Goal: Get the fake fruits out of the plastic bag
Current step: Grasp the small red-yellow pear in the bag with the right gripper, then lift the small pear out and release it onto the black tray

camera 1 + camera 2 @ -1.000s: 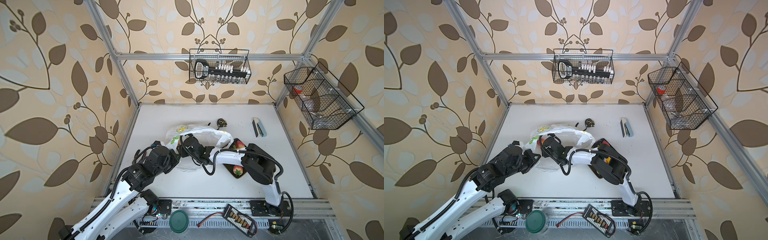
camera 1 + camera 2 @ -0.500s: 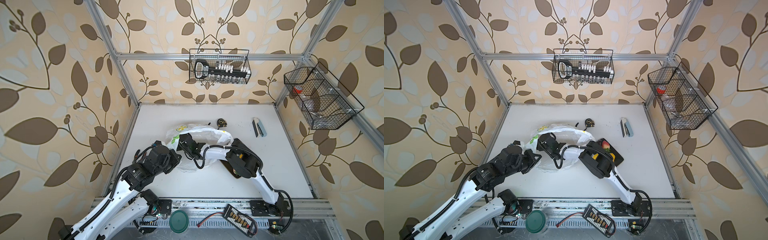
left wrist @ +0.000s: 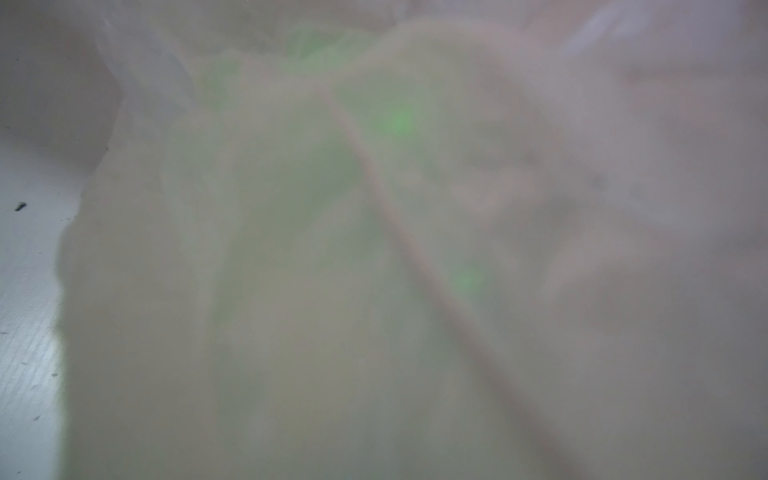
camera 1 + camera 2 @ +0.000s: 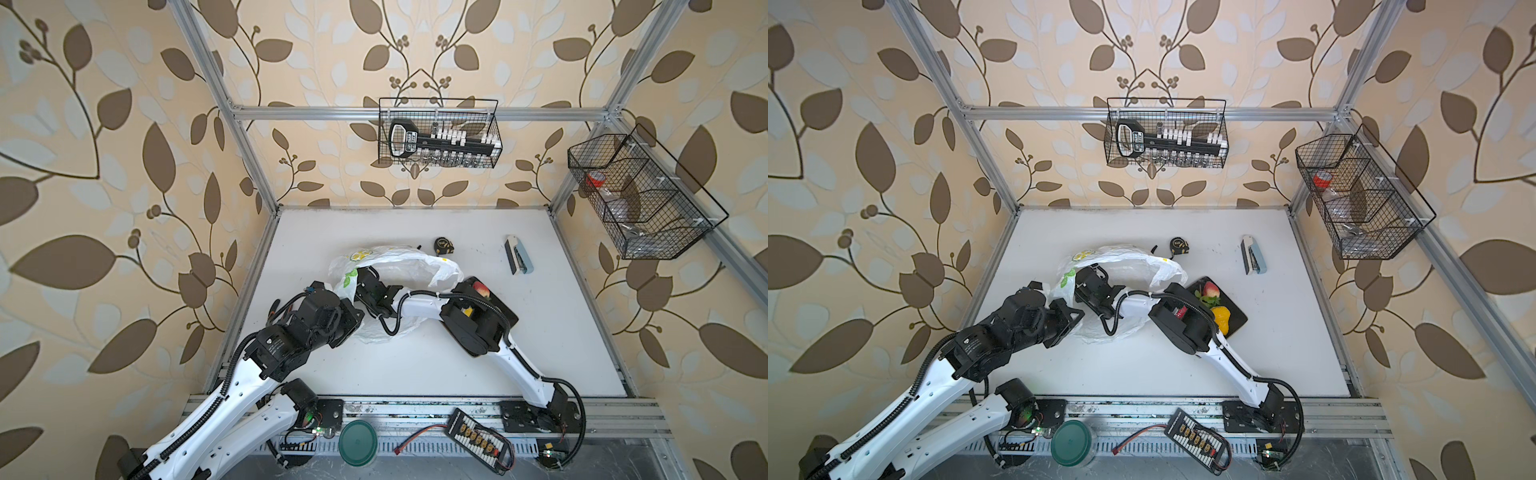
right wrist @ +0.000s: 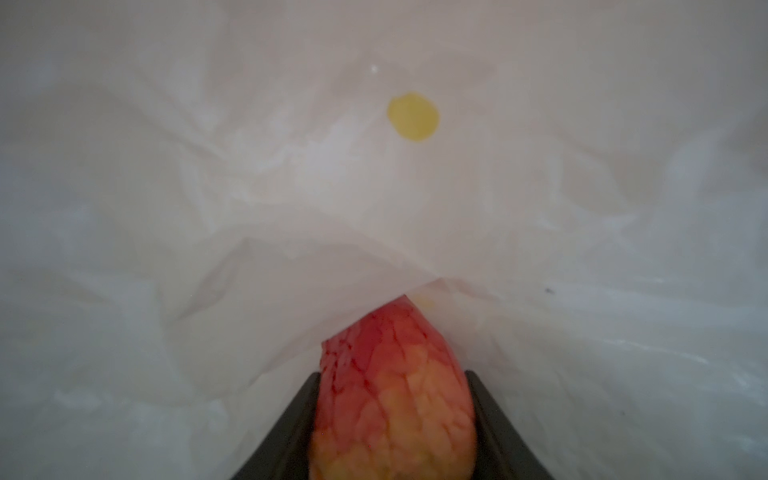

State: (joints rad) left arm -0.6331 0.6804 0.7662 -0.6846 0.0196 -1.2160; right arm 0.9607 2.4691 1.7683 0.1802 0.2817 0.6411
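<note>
Both top views are showing us the plastic bag (image 4: 399, 266) lying between the arms, with the left gripper (image 4: 353, 309) clenching on its rim. Inside the bag, the right gripper (image 5: 392, 374) is grasping a red-yellow apple (image 5: 395, 407). We are judging that the film draping over the apple could be snagging during withdrawal, dragging the bag along or knocking the fruit loose.

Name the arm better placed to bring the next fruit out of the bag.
Right. The right gripper is inside the plastic bag, fingers on either side of a red-yellow fruit. The left gripper is shut on the bag's edge, apparently holding it open.
</note>
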